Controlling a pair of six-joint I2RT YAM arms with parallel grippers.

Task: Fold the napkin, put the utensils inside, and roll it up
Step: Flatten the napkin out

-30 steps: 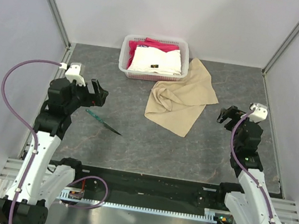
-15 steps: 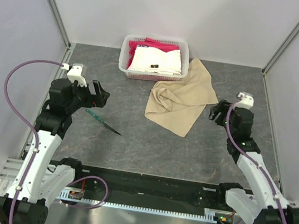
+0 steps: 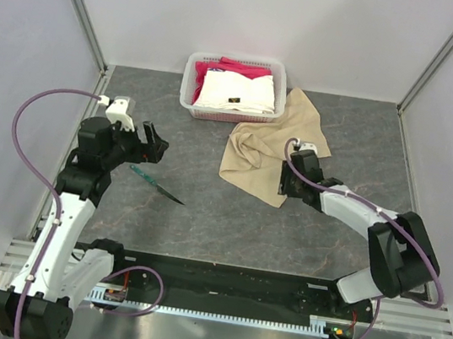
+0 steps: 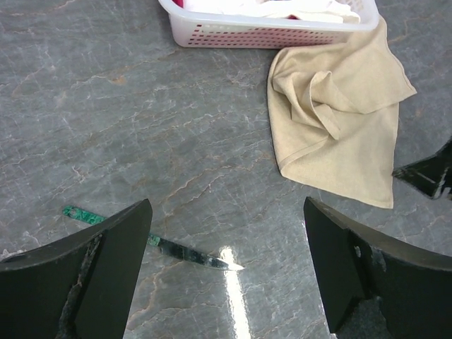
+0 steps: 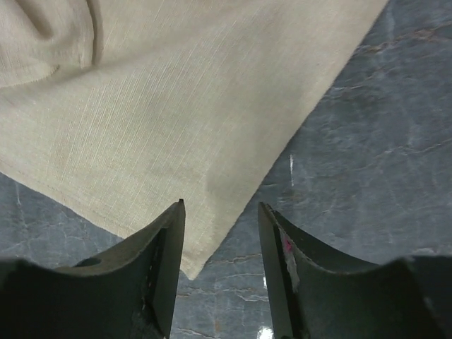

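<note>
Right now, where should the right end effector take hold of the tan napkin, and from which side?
Take the napkin by its near corner, from above: that corner lies flat on the table, pointing between the fingers of the right end effector.

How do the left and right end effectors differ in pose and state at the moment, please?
The left end effector is spread wide, while the right end effector has its jaws closer together. The left one hangs above the table near the knife; the right one sits low, straddling the near corner of the napkin. Both are open and hold nothing.
</note>
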